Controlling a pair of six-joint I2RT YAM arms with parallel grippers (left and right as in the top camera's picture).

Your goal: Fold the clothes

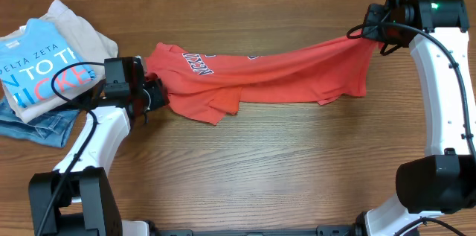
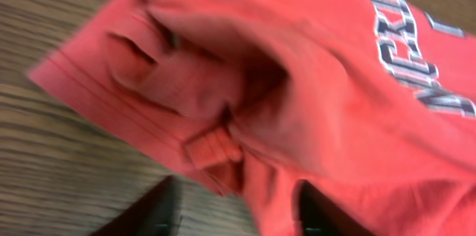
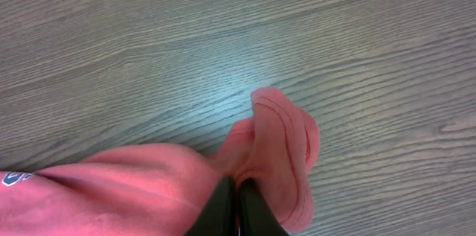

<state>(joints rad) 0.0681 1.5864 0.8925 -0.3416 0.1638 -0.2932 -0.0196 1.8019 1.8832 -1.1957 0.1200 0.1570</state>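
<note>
Right gripper (image 3: 236, 191) is pinching the shirt (image 1: 282, 65) taut; left gripper (image 2: 238, 191) is hovering spread at the other end, needing a square bite.

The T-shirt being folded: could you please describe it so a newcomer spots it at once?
On the wooden table, look right of the folded pile at the left edge. The coral-red T-shirt stretches across the middle, the only red, unfolded garment, unlike the folded blue T-shirt.
</note>
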